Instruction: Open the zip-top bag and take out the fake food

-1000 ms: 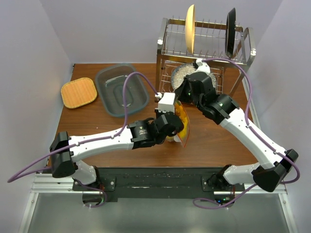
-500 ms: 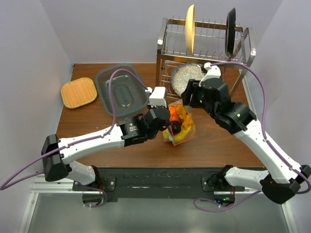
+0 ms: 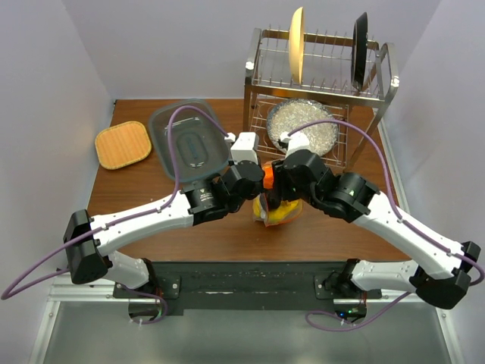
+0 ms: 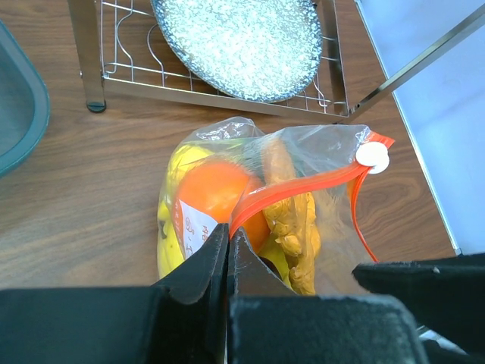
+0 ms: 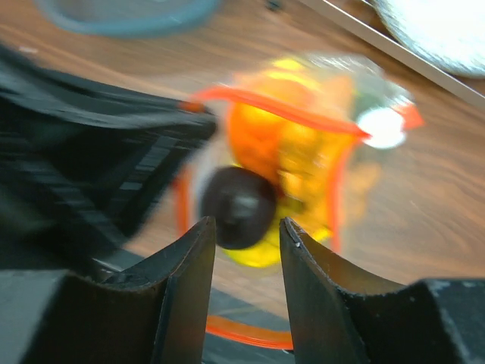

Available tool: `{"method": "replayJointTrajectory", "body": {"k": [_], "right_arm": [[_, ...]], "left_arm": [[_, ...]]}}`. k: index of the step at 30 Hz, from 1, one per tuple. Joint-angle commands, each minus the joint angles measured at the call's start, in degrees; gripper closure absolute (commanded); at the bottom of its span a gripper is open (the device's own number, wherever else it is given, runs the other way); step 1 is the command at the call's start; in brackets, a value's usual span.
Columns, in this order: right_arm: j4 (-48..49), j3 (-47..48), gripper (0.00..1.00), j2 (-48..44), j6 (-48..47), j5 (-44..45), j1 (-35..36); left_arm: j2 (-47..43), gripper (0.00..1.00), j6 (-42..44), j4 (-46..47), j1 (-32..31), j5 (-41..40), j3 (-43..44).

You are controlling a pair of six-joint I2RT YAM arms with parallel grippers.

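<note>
Tabletop (image 4: 76,220): left fingers (image 4: 198,267) tight on bag (image 4: 311,155)

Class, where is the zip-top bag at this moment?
In the top view the zip-top bag is mid-table, near the dish rack, its strip pinched by the left gripper.

I see my left gripper (image 4: 227,230) at bottom edge, black fingers pressed together, pinching orange-red zip strip of clear crinkly plastic zip-top bag (image 4: 326,205). Bag lies on brown wooden table (image 4: 83,197). Inside bag: round orange plastic fruit (image 4: 214,189), yellow plastic pieces (image 4: 168,227) on its left, mustard-yellow lumpy piece (image 4: 292,220) on its right. White slider tab (image 4: 372,155) at bag's right corner. Beyond bag: round glittery silver plate (image 4: 239,38) in steel wire rack (image 4: 87,53). Far left of bag: grey-teal tub rim (image 4: 30,114).
</note>
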Motion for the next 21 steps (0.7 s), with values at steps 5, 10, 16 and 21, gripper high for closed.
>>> {"method": "replayJointTrajectory", "body": {"k": [5, 10, 16, 21], "right_arm": [[-3.3, -2.2, 0.53, -6.8, 2.3, 7.2, -0.2], [-7.9, -5.0, 0.50, -7.9, 3.8, 10.1, -0.2], [-6.8, -10.1, 0.46, -9.3, 4.8, 8.3, -0.2], [-6.4, -12.2, 0.69, -8.8, 5.9, 10.3, -0.3]], "left_arm": [[-0.2, 1.00, -1.1, 2.0, 0.4, 0.3, 0.5], [0.4, 1.00, -0.8, 2.0, 0.6, 0.7, 1.2], [1.1, 1.00, -0.4, 2.4, 0.6, 1.5, 1.8], [1.2, 1.00, 0.1, 3.0, 0.6, 2.3, 2.2]]}}
